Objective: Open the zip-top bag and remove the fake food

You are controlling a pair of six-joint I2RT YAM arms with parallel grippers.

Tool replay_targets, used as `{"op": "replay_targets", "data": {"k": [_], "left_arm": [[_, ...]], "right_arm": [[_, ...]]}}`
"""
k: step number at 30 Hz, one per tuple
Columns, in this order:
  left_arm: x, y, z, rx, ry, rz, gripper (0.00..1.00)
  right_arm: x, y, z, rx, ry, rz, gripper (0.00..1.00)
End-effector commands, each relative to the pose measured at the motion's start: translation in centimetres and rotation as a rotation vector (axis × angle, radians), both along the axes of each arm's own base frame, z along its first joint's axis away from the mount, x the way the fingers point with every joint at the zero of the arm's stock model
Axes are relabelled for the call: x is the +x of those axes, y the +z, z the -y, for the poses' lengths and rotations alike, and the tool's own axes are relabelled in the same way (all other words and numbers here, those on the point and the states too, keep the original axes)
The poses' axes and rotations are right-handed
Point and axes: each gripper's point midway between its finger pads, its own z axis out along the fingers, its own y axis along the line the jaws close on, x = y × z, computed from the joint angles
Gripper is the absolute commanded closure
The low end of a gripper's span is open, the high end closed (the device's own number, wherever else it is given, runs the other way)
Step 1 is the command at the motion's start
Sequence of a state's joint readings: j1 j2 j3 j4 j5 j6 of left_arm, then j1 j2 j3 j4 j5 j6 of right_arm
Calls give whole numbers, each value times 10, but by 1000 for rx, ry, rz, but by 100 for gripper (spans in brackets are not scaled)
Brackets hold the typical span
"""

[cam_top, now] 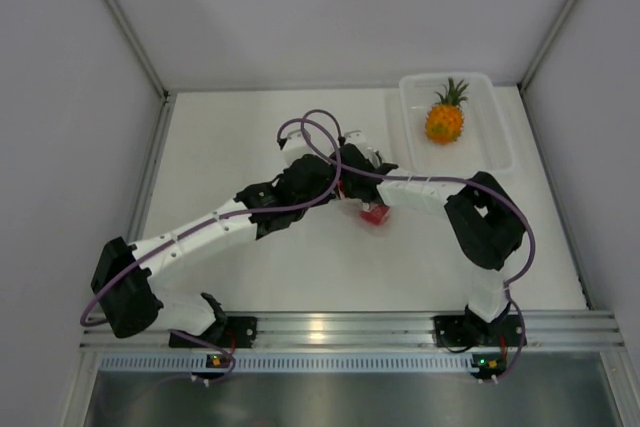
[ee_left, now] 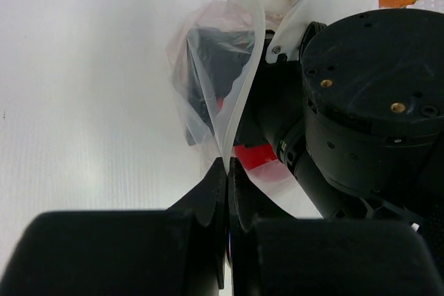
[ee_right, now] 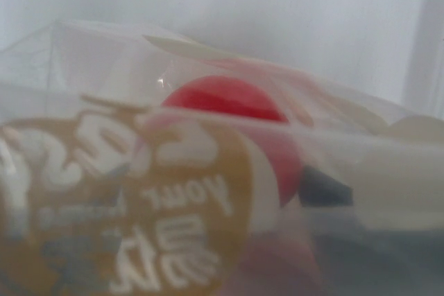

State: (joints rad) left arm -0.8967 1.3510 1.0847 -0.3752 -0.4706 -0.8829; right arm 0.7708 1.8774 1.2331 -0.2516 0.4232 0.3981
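Left claw (ee_left: 227, 171) clenched on a fold of the small clear crinkly zip-top bag (ee_left: 198, 112), near the middle of the white surface (ee_left: 83, 102). Right claw (ee_left: 211, 67) pressed against the bag, dark tip seen through the plastic; released. Glossy red round fruit (ee_right: 229, 98) inside the bag. Orange-yellow toy pineapple with green leafy crown (cam_top: 445, 119) lying in the rigid translucent rectangular plastic bin (cam_top: 503, 137), far right, well apart from the bag.
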Motion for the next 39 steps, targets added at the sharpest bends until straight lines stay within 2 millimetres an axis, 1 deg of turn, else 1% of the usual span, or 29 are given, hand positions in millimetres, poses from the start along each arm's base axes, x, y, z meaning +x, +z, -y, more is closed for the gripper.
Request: {"op": "replay_targets", "data": {"k": [1,3,4,6,7,8,11,12,13,14,15,16,17,19,20,21,23,24,26,27,28,30,32,33,36,37,38,39], "left_arm": [[1,21,8,-39,-28,36,100],[2,20,9,-37,-31,35,100],[2,21,9,-38,-29,36,100],[2,21,9,-40,-28,36,100],[3,22,10,-42,-26,38,100],[3,20,10,-35,-25,36,100],[7,21,9,-21,-21,44,100],[8,19,8,-9,-16,42,100],[9,20,7,-9,-10,44,100],[12,23,4,-7,4,53,100],[14,23,1,2,12,56,100],[16,24,-1,3,18,59,100],[17,25,-3,9,20,63,100],[21,25,-8,20,35,66,100],[22,25,-9,25,37,69,100],[24,26,-11,36,42,74,100],[26,26,-11,44,44,80,100],[26,24,-10,52,39,76,100],[27,26,-9,53,30,80,100],[27,24,-9,66,23,80,100],[26,27,-7,62,12,83,100],[25,27,-6,75,-16,87,100],[23,30,-5,78,-33,92,100],[23,31,-6,85,-39,98,100],[22,34,-10,101,-45,110,100],[21,32,-13,114,-38,107,100],[24,33,-19,130,-11,118,100],[24,30,-24,144,9,116,100]], "right_arm": [[24,13,-8,56,-13,60,1],[29,13,-7,60,-26,68,0],[31,16,-10,75,-25,86,1],[35,18,-9,91,-36,104,2],[38,23,-12,108,-39,128,3],[40,21,-12,105,-41,127,5],[44,20,-13,98,-41,114,16],[42,18,-12,96,-41,109,23],[39,18,-12,104,-38,104,26],[39,29,-14,135,-35,130,29],[32,25,-11,134,-28,120,37],[28,28,-12,143,-21,120,40],[25,38,-12,165,-18,133,41],[16,41,-11,180,-4,128,47],[12,55,-13,206,6,149,48],[6,57,-14,212,18,145,49],[-1,67,-17,223,40,152,52],[-6,80,-21,238,62,167,52],[-16,87,-25,233,102,158,54],[-20,99,-30,249,127,169,55],[-26,101,-34,253,150,154,56],[-33,117,-40,262,187,175,57],[-39,127,-40,254,207,179,57],[-41,136,-44,264,219,189,57],[-46,155,-40,280,220,205,60],[-48,159,-39,282,223,208,62],[-50,167,-37,293,228,225,62],[-51,165,-34,287,227,228,62]]}}
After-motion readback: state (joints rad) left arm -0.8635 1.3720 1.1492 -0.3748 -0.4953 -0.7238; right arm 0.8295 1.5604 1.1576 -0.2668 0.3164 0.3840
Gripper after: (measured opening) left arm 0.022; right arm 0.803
